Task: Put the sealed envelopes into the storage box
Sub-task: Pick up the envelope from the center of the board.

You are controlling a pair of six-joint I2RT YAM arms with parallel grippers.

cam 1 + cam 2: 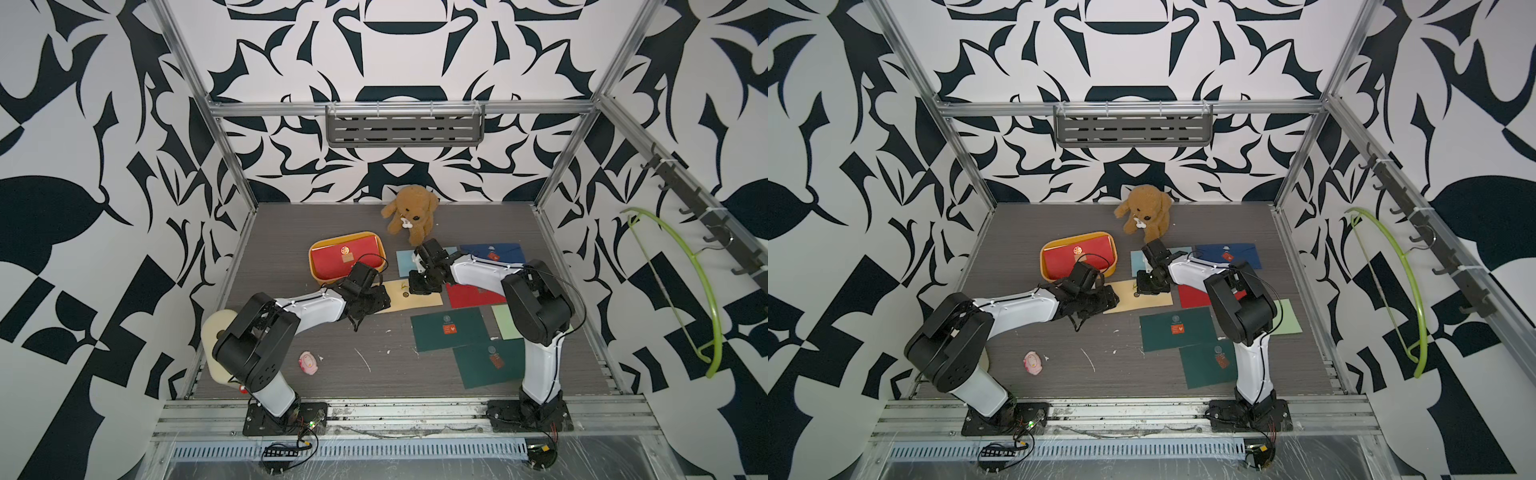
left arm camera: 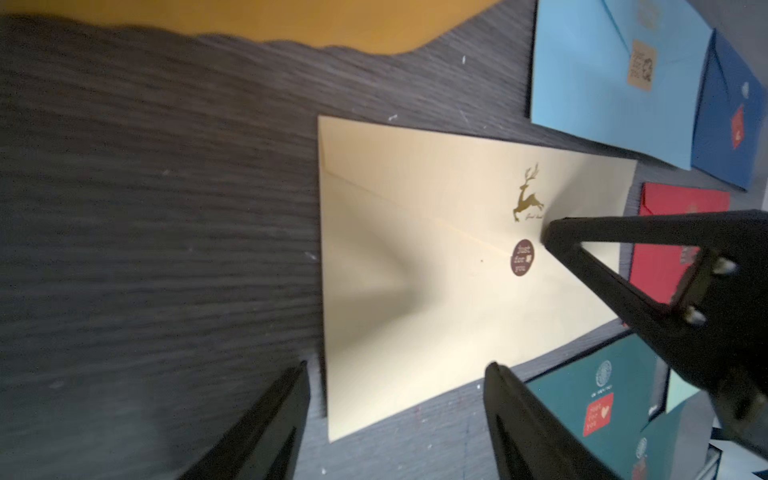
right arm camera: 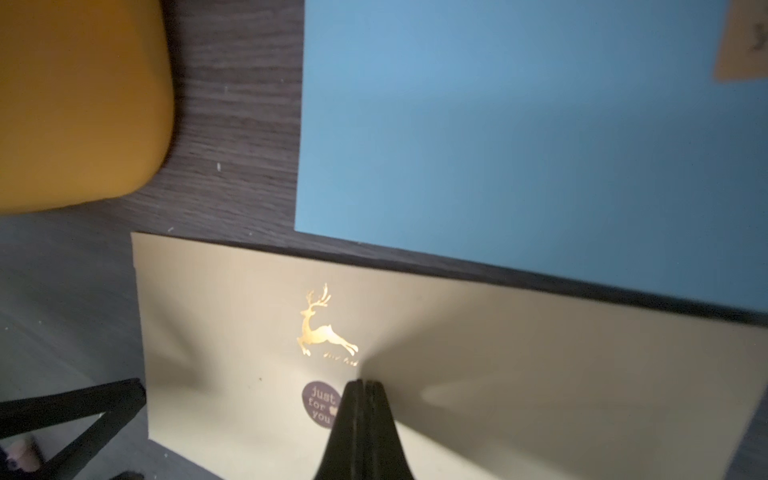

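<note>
In both top views the cream envelope (image 1: 405, 306) (image 1: 1142, 303) lies flat, its long axis left-right, just near-right of the storage box (image 1: 345, 235), which holds one red envelope (image 1: 336, 262).

Left wrist: the left gripper (image 2: 399, 368) gapes, empty, straddling the envelope's left end.

Right wrist: the right gripper (image 3: 362, 386) is closed, its tips on the envelope beside the sticker (image 3: 320, 405).

The storage box (image 1: 345, 237) is sitting left of centre on the table (image 1: 374, 374), with the boxed envelope (image 1: 345, 257) lying in it. The plush dog (image 1: 411, 216) is sitting behind and right of the box. The centre envelope (image 1: 415, 303) is lying just near-right of the box. The right fingers (image 3: 357, 415) are pressing on it, and the left fingers (image 2: 270, 428) are standing either side of its near-left corner. The far envelope (image 1: 405, 262) is lying just behind it. The small toy (image 1: 308, 362) is lying near left.
</note>
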